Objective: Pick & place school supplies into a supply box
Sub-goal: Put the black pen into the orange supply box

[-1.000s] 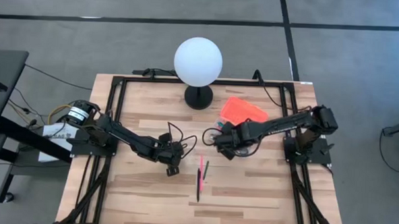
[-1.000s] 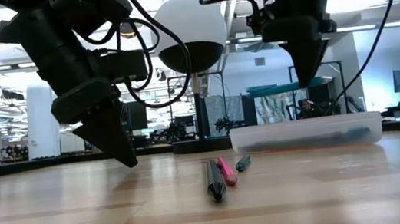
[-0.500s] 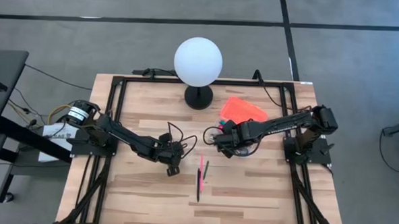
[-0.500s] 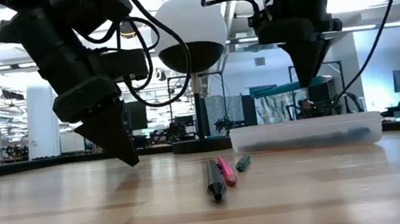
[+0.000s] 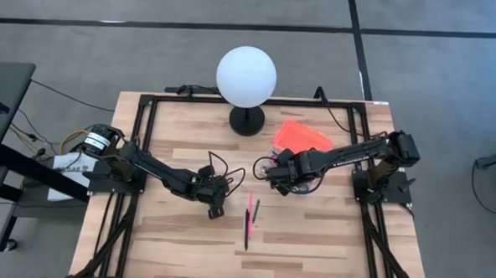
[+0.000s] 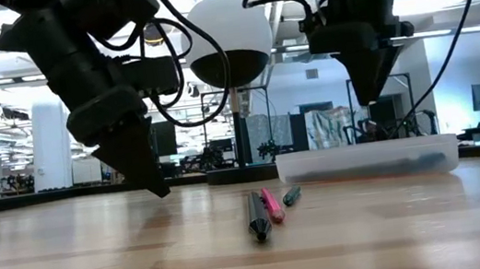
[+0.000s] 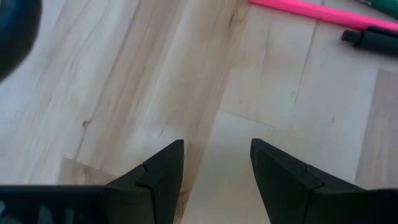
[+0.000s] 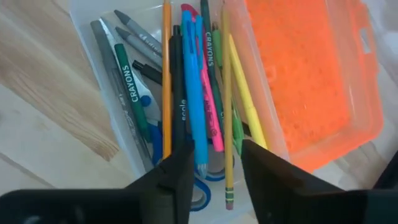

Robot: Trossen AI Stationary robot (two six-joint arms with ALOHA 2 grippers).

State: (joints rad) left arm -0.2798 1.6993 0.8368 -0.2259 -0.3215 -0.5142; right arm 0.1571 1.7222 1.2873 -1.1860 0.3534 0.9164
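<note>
At frame centre in the high view, the right gripper [image 5: 269, 173] hangs over the clear supply box [image 8: 118, 134], fingers apart, empty. The box holds pens, pencils and scissors [image 8: 199, 186]. Lower left of it, the left gripper [image 5: 215, 210] hovers open beside a pink pen [image 5: 249, 213], a black pen [image 5: 246, 222] and a green pen [image 5: 256, 211] on the table [image 5: 168, 236].

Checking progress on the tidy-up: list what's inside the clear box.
The clear box holds a blue pen, pink pen, black pen, green crayon, grey pens and yellow pencils. Blue scissor handles peek from beneath; their blades are partly covered.
</note>
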